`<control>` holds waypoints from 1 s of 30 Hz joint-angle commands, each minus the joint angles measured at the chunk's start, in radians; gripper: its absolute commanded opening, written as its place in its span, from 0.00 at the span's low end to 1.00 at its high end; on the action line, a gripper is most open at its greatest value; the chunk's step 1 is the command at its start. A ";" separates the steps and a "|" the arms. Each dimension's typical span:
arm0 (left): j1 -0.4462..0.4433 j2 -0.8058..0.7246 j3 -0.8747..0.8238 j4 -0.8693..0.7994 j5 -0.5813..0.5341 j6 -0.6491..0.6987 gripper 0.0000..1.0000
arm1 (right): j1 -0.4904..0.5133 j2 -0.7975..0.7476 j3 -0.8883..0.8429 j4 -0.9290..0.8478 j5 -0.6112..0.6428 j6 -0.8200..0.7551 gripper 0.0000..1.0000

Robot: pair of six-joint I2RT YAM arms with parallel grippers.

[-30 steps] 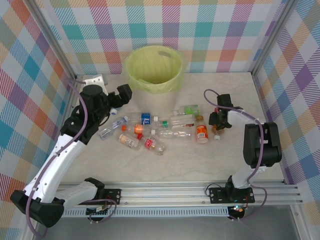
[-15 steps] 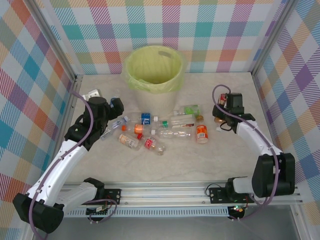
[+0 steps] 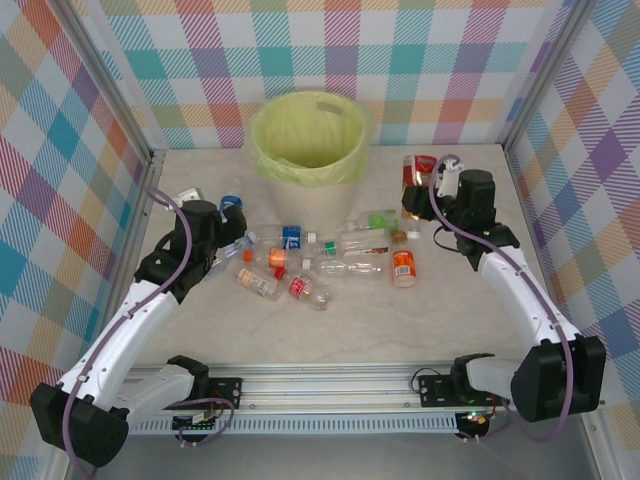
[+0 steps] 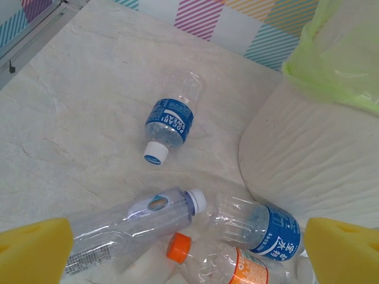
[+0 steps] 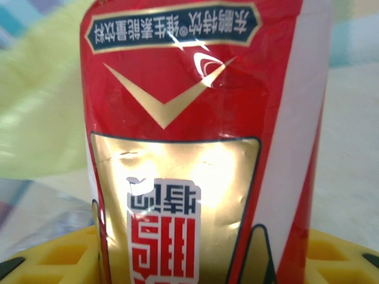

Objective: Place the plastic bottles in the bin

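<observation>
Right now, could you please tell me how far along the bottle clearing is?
Done: no bottle can be seen inside the bin, though its bottom is hidden. In hand: the right hand grips a red-labelled bottle, raised to the right of the bin. The left hand hangs open over the left end of the pile. Left: roughly ten bottles lie on the table.

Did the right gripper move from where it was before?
Yes. The right gripper went farther back, from beside the orange-labelled bottle toward the bin, holding a red-labelled bottle.
</observation>
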State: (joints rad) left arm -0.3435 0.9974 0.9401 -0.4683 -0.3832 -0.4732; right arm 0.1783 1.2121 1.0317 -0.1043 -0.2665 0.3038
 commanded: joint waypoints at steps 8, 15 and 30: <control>0.035 -0.019 -0.029 0.024 0.039 -0.054 1.00 | 0.145 0.249 0.454 0.041 -0.308 -0.025 0.46; 0.046 -0.044 -0.060 0.010 0.043 -0.073 1.00 | 0.215 0.492 0.763 0.037 -0.247 0.003 0.48; 0.072 -0.081 -0.109 0.006 0.066 -0.089 1.00 | 0.359 1.104 1.639 -0.655 0.503 -0.264 0.54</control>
State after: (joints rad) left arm -0.2844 0.9279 0.8497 -0.4686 -0.3294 -0.5507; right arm 0.5293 2.2726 2.6038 -0.5968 0.0235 0.0978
